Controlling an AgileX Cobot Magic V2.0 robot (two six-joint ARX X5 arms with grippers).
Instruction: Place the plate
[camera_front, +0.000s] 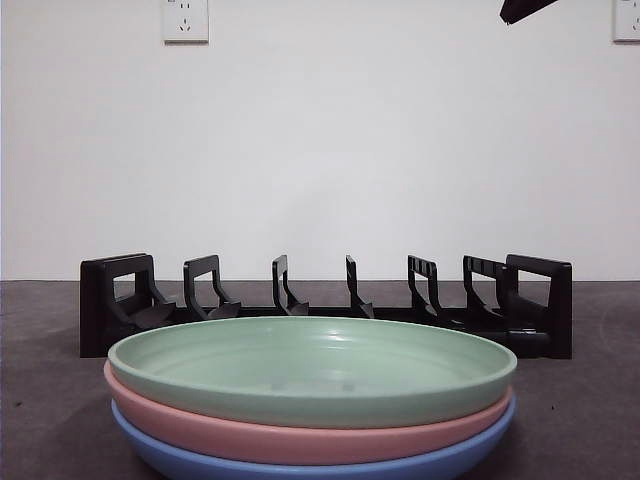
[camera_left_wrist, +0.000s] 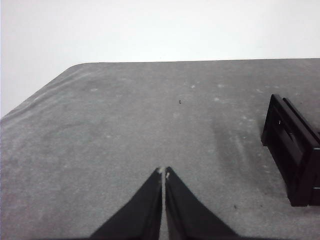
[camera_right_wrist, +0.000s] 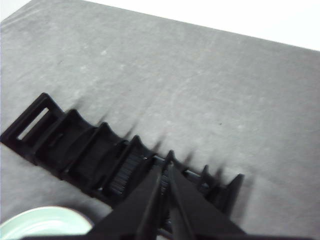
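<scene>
While three plates sit stacked on the grey tabletop (camera_front: 590, 420) before a black rack (camera_front: 330, 305), green plate (camera_front: 310, 368) topmost over pink and blue, the right gripper (camera_right_wrist: 165, 169) hangs above the rack and the left gripper (camera_left_wrist: 163, 172) off to the side, both with fingers clenched on nothing.

plate stack (camera_front: 310, 400) sits at the near edge w/ open air above it. black rack (camera_front: 330, 305) stands just behind, dividers upright, slots free. bare table (camera_left_wrist: 125, 125) beside the rack's end. right gripper (camera_right_wrist: 165, 167) hangs over the rack, fingers together.
</scene>
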